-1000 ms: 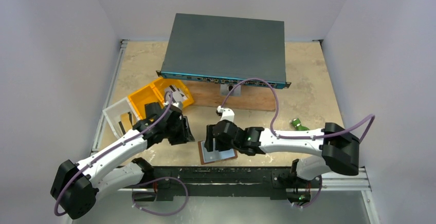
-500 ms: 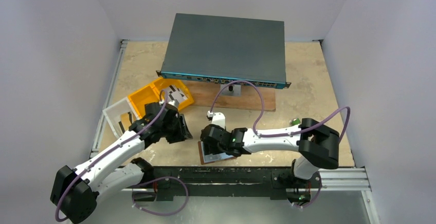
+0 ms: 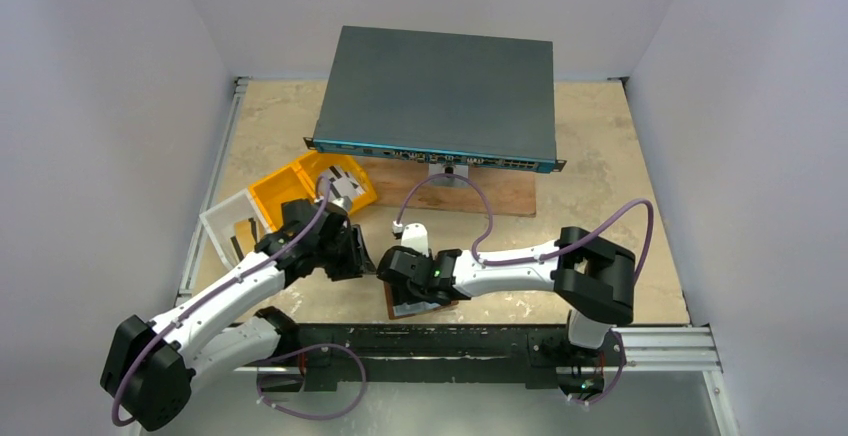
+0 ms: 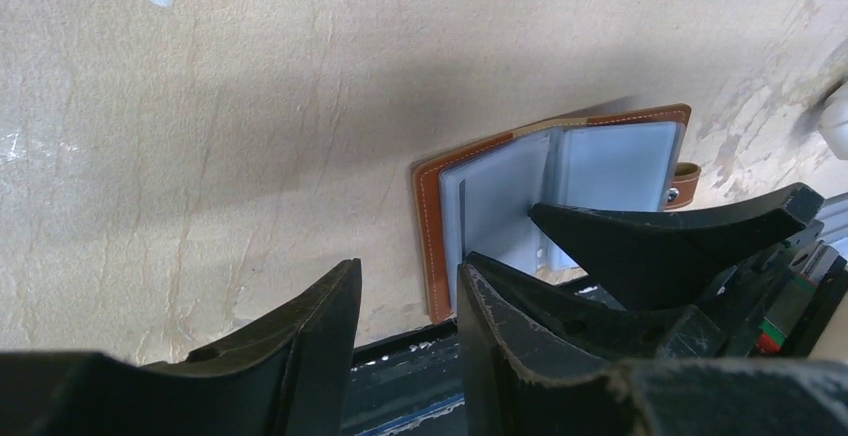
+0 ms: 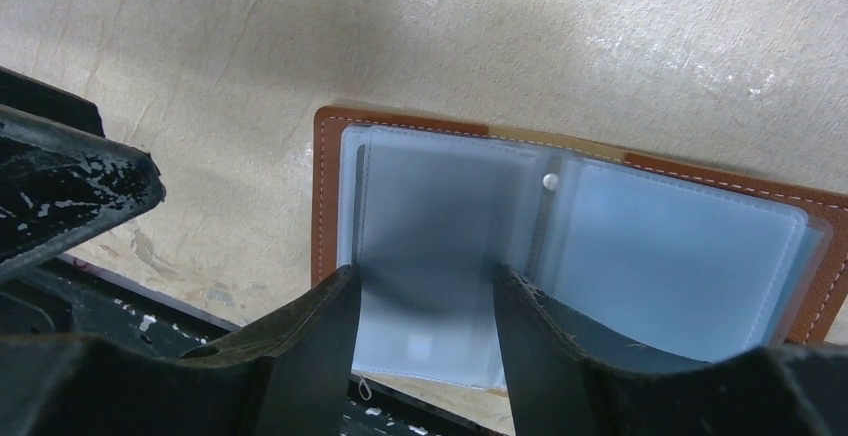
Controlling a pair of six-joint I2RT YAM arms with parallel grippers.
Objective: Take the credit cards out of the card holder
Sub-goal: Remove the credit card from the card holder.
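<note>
though open, wallet (image 5: 680,246) under right gripper (image 5: 423,288)

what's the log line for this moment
wallet: open, flat | right gripper: open, over a pocket | left gripper: open, near wallet

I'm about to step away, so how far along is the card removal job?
Done: the card holder lies open flat, inside up. In hand: the right gripper sits open over one pocket, gripping nothing; the left gripper hangs open beside it. Left: drawing out any credit cards, which the cloudy plastic hides.
</note>
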